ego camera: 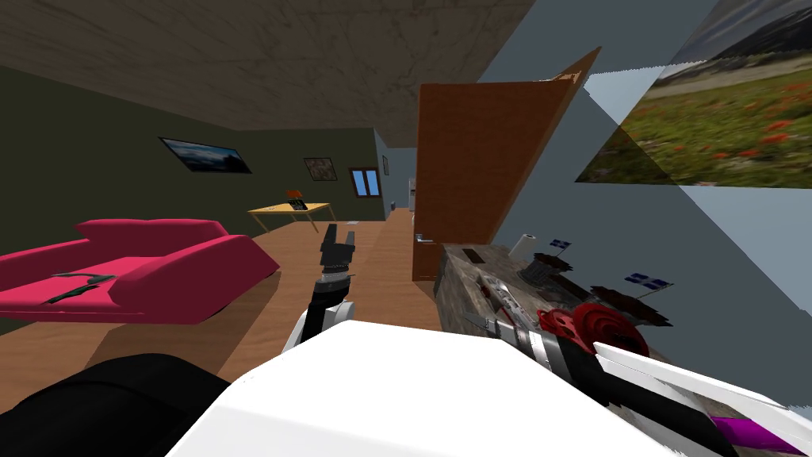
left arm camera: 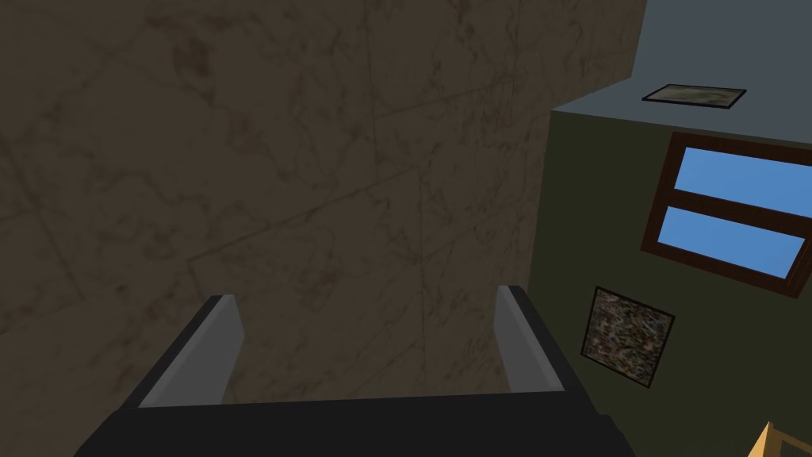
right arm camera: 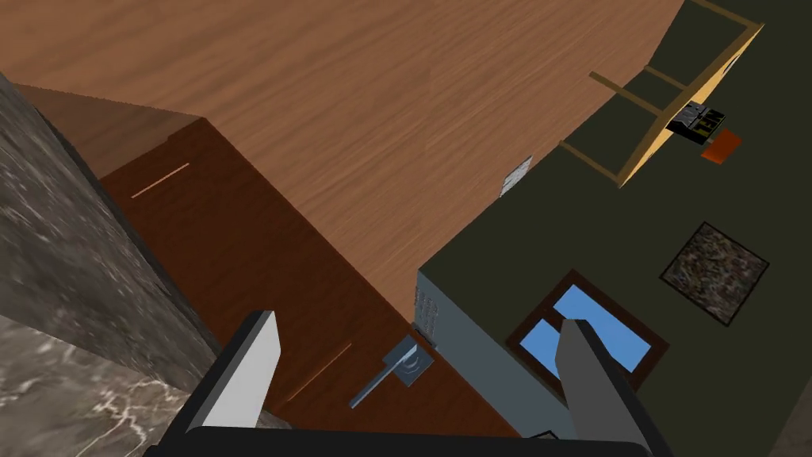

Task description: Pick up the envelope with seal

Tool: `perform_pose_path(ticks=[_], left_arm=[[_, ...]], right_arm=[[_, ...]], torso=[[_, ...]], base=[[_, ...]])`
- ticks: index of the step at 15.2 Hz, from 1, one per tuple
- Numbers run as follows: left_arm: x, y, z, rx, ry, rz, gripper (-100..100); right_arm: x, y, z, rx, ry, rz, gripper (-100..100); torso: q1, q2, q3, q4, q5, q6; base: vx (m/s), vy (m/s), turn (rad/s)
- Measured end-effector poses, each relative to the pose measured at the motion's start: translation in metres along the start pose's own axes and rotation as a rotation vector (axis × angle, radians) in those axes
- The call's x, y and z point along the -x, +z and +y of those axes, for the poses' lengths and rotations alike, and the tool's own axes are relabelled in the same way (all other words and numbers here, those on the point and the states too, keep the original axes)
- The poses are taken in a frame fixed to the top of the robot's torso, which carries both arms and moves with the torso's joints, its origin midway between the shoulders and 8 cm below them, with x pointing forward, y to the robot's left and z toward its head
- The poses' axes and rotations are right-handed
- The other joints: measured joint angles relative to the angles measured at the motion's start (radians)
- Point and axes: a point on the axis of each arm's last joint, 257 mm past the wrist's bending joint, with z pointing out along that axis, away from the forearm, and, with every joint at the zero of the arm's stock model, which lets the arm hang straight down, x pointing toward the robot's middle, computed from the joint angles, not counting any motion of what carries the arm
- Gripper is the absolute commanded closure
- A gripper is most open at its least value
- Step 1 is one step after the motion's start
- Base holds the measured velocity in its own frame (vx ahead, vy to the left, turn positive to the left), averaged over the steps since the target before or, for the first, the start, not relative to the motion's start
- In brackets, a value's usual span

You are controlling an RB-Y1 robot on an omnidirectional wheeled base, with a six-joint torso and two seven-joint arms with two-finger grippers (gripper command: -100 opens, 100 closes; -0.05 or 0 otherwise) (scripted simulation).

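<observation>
Right wrist view: right tool (right arm camera: 418, 325) (blades apart) over stone counter (right arm camera: 71, 262) edge.

Far window (ego camera: 365, 182) shared by all views

Sofa (ego camera: 135, 270) left, door (ego camera: 476, 174) ahead, counter (ego camera: 458, 295) right.

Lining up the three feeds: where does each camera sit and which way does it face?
Head view: on the head, looking down and forward over a pink sofa, an open door and a counter; the left gripper stands raised mid-picture.
Left wrist view: on the left hand, facing up at the ceiling; its fingers stand open.
Right wrist view: on the right hand by the counter, facing the door and floor; the right gripper is open.
Shared: head and right wrist views both show door, counter and a yellow table.
</observation>
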Motion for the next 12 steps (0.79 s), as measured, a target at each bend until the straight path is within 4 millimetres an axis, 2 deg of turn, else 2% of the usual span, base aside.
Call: perform_pose_path(ticks=[6, 12], left_arm=[[0.000, 0.000, 0.000, 0.000, 0.000, 0.000, 0], [0.000, 0.000, 0.000, 0.000, 0.000, 0.000, 0]], right_arm=[[-0.016, -0.021, -0.037, -0.131, 0.000, 0.090, -100], [-0.022, -0.046, -0.068, -0.247, -0.017, 0.165, -100]], torso=[[0.000, -0.001, -0.001, 0.000, 0.000, 0.000], [0.000, 0.000, 0.000, 0.000, 0.000, 0.000]], base=[[0.051, 0.001, 0.031], [0.045, 0.001, 0.026]])
